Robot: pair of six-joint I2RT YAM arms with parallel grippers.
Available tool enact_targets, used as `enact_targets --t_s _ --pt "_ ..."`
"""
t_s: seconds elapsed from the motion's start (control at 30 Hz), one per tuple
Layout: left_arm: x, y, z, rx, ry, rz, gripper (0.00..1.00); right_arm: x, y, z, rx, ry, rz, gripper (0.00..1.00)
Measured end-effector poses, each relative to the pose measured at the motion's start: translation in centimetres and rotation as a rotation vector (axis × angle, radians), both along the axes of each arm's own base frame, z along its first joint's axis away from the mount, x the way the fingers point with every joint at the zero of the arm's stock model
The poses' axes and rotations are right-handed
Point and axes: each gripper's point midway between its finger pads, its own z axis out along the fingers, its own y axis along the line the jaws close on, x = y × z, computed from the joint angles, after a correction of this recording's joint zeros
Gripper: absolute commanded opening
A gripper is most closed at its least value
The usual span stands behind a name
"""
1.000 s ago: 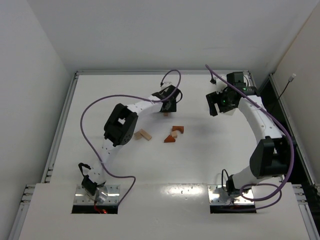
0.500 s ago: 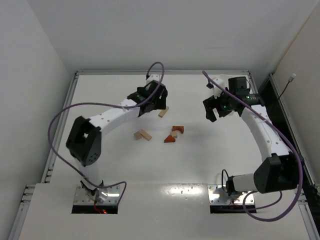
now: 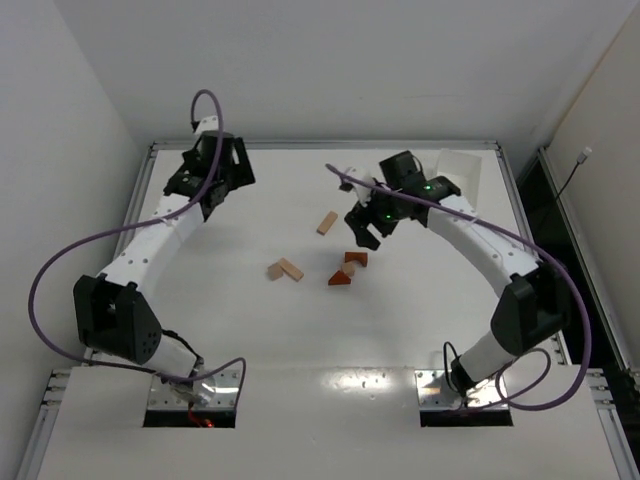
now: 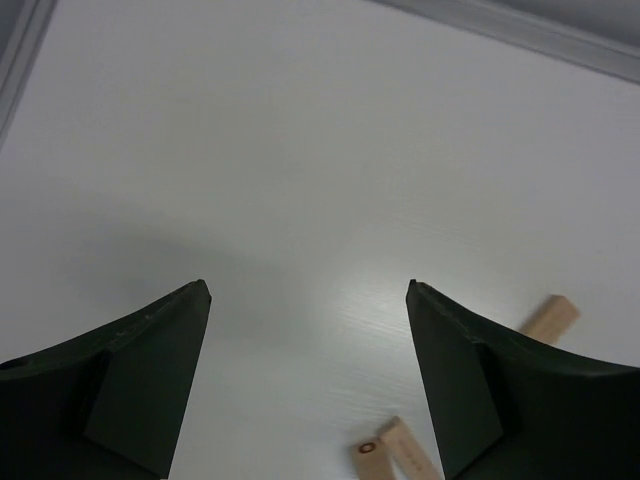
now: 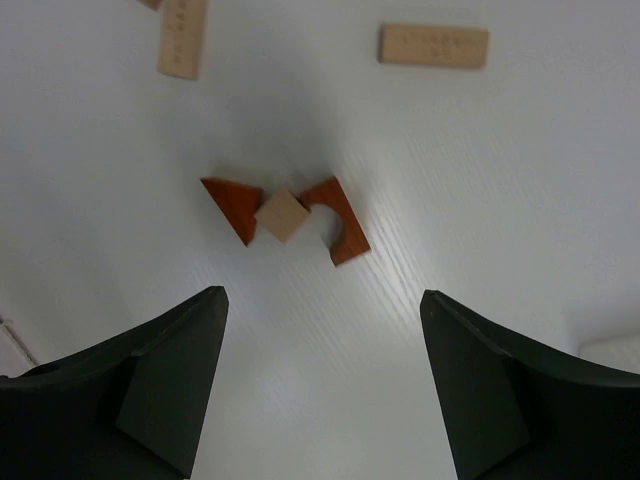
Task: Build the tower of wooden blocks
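Left hand point(image 4: 308, 380) withdrew to the far-left corner, open and empty, leaving a tan block point(image 3: 327, 222) lying flat. Right hand point(image 5: 320, 390), open and empty, now hovers over the red wedge point(image 5: 233, 205). Wood block tower unbuilt, pieces scattered mid-counter point(image 3: 420, 300).

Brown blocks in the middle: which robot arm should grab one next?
Probably the right. Its open right gripper hangs just above the brown blocks with nothing held. The left gripper, open too, is off at the far left corner of the table.

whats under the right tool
Open right tool hangs over a tan cube between a reddish wedge and a reddish arch. The table under them is bare.
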Motion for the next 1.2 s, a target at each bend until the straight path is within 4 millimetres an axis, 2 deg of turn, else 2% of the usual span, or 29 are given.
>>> enact_targets --t_s 0.03,0.1,0.17,0.23,0.3,0.4,0.5,0.6,0.7,0.83,1.0,1.2 --pt "-0.1 0.9 -0.6 0.003 0.017 0.018 0.78 -0.1 1.4 0.1 0.001 -0.011 0.04 0.75" --pt "-0.7 4.5 -2.5 0.013 0.086 0.09 0.79 -0.7 5.1 0.1 -0.012 -0.038 0.135 0.75" --pt "-1.3 6.6 -3.5 0.017 0.132 0.127 0.79 -1.1 8.3 -0.2 -0.018 -0.053 0.207 0.75" --pt "-1.7 7.5 -4.0 0.022 0.156 0.139 0.79 -1.2 11.0 -0.8 -0.023 -0.058 0.259 0.75" --pt "-1.8 7.7 -4.2 0.019 0.165 0.134 0.8 -1.0 12.9 -2.3 -0.04 -0.053 0.281 0.75" --pt "-2.1 7.8 -4.8 0.01 0.182 0.122 0.81 -0.7 13.8 -5.4 -0.094 -0.017 0.273 0.75" --pt "-2.2 8.4 -5.3 0.003 0.195 0.126 0.81 -0.4 13.8 -8.4 -0.141 0.031 0.248 0.76" --pt "-2.3 9.4 -5.3 -0.009 0.198 0.138 0.81 0.1 14.0 -10.4 -0.17 0.063 0.227 0.76" --pt "-2.3 10.1 -5.4 -0.018 0.2 0.147 0.81 0.7 14.6 -11.0 -0.168 0.073 0.218 0.76" --pt "-2.4 10.5 -5.5 -0.032 0.205 0.147 0.81 0.7 16.3 -10.6 -0.138 0.073 0.225 0.76" --pt "-2.6 10.9 -5.8 -0.044 0.215 0.146 0.81 -0.8 18.4 -10.6 -0.105 0.1 0.255 0.76" --pt "-2.6 11.1 -5.9 -0.059 0.218 0.143 0.81 -2.9 19.5 -11.5 -0.108 0.145 0.278 0.76"
